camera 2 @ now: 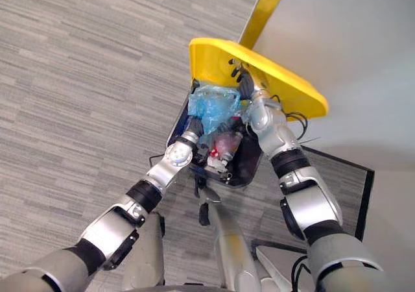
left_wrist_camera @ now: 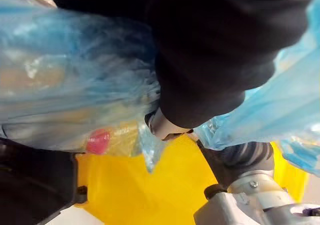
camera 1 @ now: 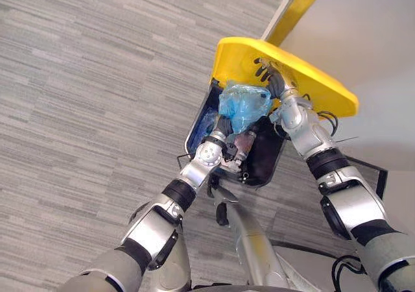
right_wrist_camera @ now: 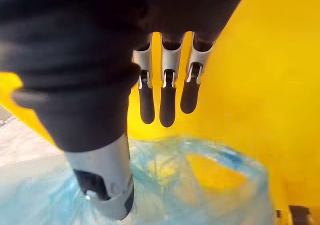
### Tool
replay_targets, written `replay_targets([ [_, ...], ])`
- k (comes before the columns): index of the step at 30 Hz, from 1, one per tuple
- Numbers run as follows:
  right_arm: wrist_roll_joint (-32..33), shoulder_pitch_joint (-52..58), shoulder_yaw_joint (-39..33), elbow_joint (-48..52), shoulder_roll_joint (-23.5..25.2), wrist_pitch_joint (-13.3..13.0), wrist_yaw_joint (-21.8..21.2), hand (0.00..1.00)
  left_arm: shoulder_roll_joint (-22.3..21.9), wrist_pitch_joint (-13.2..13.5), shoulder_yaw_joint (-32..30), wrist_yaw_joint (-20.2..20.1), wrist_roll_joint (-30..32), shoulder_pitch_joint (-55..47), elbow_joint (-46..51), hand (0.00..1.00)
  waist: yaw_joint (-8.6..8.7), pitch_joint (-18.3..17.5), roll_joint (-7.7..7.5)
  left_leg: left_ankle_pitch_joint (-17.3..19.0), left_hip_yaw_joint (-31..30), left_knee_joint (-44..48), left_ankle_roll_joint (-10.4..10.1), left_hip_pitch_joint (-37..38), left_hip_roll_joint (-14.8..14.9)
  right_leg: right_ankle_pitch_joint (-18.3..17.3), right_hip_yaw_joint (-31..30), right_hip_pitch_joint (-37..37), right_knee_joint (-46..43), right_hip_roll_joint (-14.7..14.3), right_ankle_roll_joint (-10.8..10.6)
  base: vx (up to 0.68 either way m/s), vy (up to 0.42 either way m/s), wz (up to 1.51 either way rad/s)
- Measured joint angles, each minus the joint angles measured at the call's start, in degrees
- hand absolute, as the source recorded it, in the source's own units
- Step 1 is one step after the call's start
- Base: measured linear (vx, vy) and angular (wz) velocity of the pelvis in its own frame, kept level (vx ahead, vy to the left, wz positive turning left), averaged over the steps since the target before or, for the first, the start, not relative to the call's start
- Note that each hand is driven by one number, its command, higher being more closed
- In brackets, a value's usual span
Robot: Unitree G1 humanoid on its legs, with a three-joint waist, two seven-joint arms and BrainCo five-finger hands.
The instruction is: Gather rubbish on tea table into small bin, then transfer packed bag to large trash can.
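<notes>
A packed blue bag (camera 1: 243,104) hangs over the mouth of the large dark trash can (camera 1: 266,159). My left hand (camera 1: 224,128) reaches up from below and is shut on the bag (left_wrist_camera: 75,85), whose film wraps round its fingers; a pink piece (left_wrist_camera: 98,141) shows through the plastic. The can's yellow lid (camera 1: 311,78) stands raised behind the bag. My right hand (camera 2: 243,74) rests straight fingers (right_wrist_camera: 167,97) against the lid's underside (right_wrist_camera: 250,85), just above the bag (right_wrist_camera: 200,185). Some rubbish (camera 2: 224,144) lies inside the can.
Grey striped carpet (camera 1: 97,110) spreads to the left of the can. A white wall with a yellow strip (camera 1: 301,6) runs behind it. A dark frame (camera 2: 366,194) stands on the right by the wall.
</notes>
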State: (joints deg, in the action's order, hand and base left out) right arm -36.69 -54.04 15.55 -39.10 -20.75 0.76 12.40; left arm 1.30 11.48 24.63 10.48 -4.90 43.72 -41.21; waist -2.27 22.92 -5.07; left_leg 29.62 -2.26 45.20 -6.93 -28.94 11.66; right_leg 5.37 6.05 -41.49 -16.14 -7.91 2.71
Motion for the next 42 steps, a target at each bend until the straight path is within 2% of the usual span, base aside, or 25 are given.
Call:
replay_targets([
  [5, -1.46, 1.97, 0.80, 3.20, 0.08, 0.41, 1.44, 0.00, -0.01, 0.01, -0.72, 0.90, 0.90, 0.01, -0.27, 1.00, 0.03, 0.00, 0.01, 0.32, 0.93, 0.21, 0.57, -0.47, 0.01, -0.07, -0.69, -1.10, -0.64, -0.08, -0.10, 0.01, 0.020, -0.08],
  [10, -1.79, 3.38, 3.03, 6.86, 0.24, -0.31, 2.03, 0.00, -0.53, -0.05, -3.89, 0.92, 2.72, 0.09, -4.34, 1.00, 1.41, 0.08, 0.13, 1.47, 2.23, 1.99, 1.22, -1.83, 0.22, -0.01, -1.80, -2.61, -1.21, -0.50, -0.23, -0.01, 0.038, -0.18],
  [16, -1.48, 3.42, 4.01, 8.73, 1.19, -0.46, 2.42, 0.00, -0.52, -1.41, -7.12, 0.77, 7.66, 0.67, -8.22, 1.00, 1.81, 0.44, 0.56, 2.58, 4.12, 3.45, 2.00, -3.36, 0.51, 0.29, -3.73, -4.92, -1.87, -1.19, -0.51, -0.01, 0.039, -0.21],
  [17, -1.03, 3.40, 4.39, 9.40, 1.26, -0.53, 2.43, 0.00, -0.50, -1.99, -7.80, 0.76, 8.53, 0.97, -9.11, 0.00, 1.90, 0.55, 0.69, 2.67, 4.42, 3.43, 2.14, -3.36, 0.51, 0.29, -3.95, -5.06, -1.87, -1.24, -0.51, 0.01, 0.036, -0.11],
  [22, 0.20, 3.41, 5.07, 11.89, 1.28, -1.66, 2.45, 0.00, -0.38, -2.77, -12.03, 0.68, 12.04, 1.42, -10.28, 0.00, 2.25, 0.55, 0.69, 3.39, 5.44, 3.90, 2.54, -4.11, 0.89, 0.30, -4.71, -6.16, -2.07, -1.67, -0.50, 0.01, 0.033, -0.12],
  [33, 1.38, 3.40, 5.00, 14.35, 1.20, -2.71, 2.39, 0.00, -0.58, -5.05, -14.13, -0.75, 19.85, 1.40, -11.31, 0.00, 3.12, 0.55, 0.69, 3.51, 5.76, 3.70, 2.48, -4.44, 0.92, 0.28, -4.67, -6.70, -2.35, -1.46, -0.48, 0.00, 0.009, 0.00],
  [38, 1.39, 5.12, 4.97, 18.15, 0.00, -2.85, 1.96, 0.00, -0.57, -5.16, -14.09, -1.67, 20.85, 1.05, -11.25, 0.00, 3.15, 0.50, 0.74, 3.48, 5.80, 3.91, 2.47, -4.18, 1.07, 0.28, -4.22, -6.28, -2.54, -1.11, -0.48, -0.02, -0.004, 0.07],
  [42, 2.40, 9.80, 4.78, 22.07, 0.01, -2.80, 0.94, 0.00, -0.50, -5.06, -13.88, -1.67, 20.19, -1.87, -9.83, 0.00, 2.89, 0.35, 0.85, 3.24, 6.09, 2.74, 2.16, -0.98, 1.26, 0.14, -3.96, -3.52, -2.52, -1.07, -0.29, -0.01, 0.002, 0.06],
])
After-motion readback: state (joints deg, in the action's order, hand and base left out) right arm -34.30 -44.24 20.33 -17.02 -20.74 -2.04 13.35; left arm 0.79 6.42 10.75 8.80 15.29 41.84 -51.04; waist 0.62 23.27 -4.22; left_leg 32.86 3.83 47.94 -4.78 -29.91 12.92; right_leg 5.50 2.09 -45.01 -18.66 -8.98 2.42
